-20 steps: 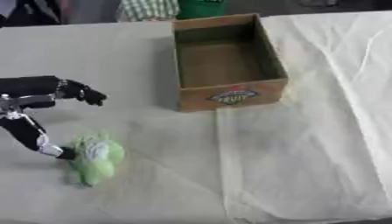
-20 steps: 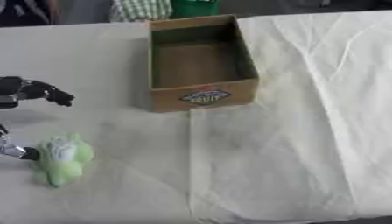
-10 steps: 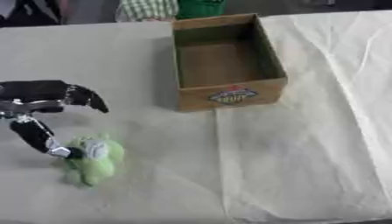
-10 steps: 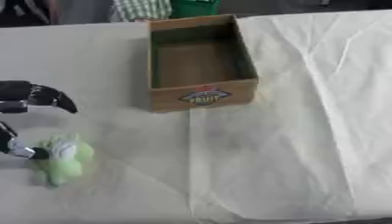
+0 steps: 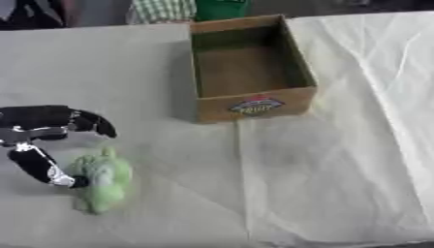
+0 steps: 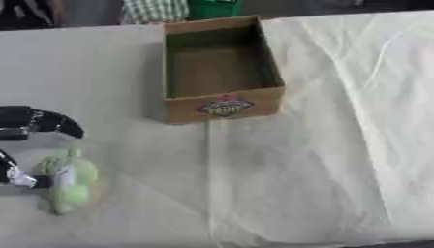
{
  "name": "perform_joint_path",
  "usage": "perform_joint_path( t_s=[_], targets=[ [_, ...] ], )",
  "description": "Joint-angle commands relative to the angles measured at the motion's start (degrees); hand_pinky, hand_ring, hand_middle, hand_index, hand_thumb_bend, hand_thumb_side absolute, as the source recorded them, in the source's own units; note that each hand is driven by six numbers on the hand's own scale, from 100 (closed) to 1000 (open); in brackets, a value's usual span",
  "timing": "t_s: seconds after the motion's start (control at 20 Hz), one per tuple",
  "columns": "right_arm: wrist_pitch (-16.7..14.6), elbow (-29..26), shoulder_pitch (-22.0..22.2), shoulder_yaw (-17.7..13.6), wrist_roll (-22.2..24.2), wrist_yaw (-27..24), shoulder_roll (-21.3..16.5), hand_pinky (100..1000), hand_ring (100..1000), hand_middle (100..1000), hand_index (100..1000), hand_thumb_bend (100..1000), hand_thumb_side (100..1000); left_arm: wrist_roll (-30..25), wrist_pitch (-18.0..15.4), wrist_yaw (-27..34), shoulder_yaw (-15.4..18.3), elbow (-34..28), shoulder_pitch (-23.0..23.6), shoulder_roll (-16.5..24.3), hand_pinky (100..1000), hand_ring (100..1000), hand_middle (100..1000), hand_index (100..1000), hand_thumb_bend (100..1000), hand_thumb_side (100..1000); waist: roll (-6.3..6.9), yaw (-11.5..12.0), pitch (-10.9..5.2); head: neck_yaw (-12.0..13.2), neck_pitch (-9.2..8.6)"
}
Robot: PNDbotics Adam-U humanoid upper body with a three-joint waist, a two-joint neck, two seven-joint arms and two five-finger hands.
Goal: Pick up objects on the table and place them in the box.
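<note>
A light green soft toy [image 5: 101, 180] lies on the white cloth at the lower left. My left hand [image 5: 40, 125] hovers just left of and above it, fingers [image 5: 91, 123] spread over the toy's far end and the thumb [image 5: 40, 167] reaching down to touch its left side. The hand is open around the toy without closing on it. An open cardboard box [image 5: 254, 103] with a fruit label stands empty at the top centre, well to the right of the toy. My right hand is in neither view.
The white cloth [image 5: 356, 145] covers the table, wrinkled on the right side. A green object [image 5: 220, 8] and people's clothing show beyond the far edge behind the box.
My left hand has moved slightly down, bringing fingers closer to the green toy; the thumb stays against the toy's left side. The toy has turned and shifted slightly; the box has not moved.
</note>
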Motion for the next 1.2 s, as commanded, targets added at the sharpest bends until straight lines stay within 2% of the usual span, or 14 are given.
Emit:
perform_joint_path(
  t_s=[0.05,0.35,0.8,0.85,1.0,1.2],
  targets=[
    [-0.3,-0.8,-0.4,-0.4,0.1,-0.3,-1.4,838,715,742,880,100,522,-17.6,-18.3,0.3,0.3,-1.3,0.0,3.6,797,832,831,897,525,345,-0.11,0.0,-0.72,0.3,0.11],
    [-0.3,-0.8,-0.6,-0.3,0.1,-0.4,-1.3,839,715,742,881,100,521,-17.6,-18.3,0.7,0.4,-1.6,0.3,3.8,792,809,785,854,500,335,-0.16,0.0,-0.55,0.4,-0.06],
    [-0.4,-0.8,-0.5,-0.3,0.1,-0.4,-1.2,840,715,742,881,100,520,-17.6,-19.0,0.5,-0.2,-0.1,0.0,2.7,793,799,762,813,523,323,-0.08,-0.1,-0.4,0.4,0.09],
    [-0.4,-0.8,-0.5,-0.3,0.1,-0.4,-1.2,840,715,742,881,100,520,-17.6,-19.1,0.4,-0.3,0.0,0.0,2.6,799,802,767,827,497,322,-0.08,-0.2,-0.39,0.4,0.09],
    [-0.4,-0.8,-0.5,-0.3,0.1,-0.4,-1.2,840,715,742,881,100,520,-17.6,-19.8,-1.1,-1.1,1.0,-0.3,2.1,808,806,774,848,491,319,-0.12,-0.3,-0.34,0.4,0.07],
    [-0.5,-0.8,-0.4,-0.3,0.1,-0.4,-1.1,840,716,742,882,100,520,-17.6,-20.5,-2.1,-1.6,2.3,-0.8,1.1,808,799,757,830,446,333,-0.16,-0.3,-0.28,0.5,0.07]
  ],
)
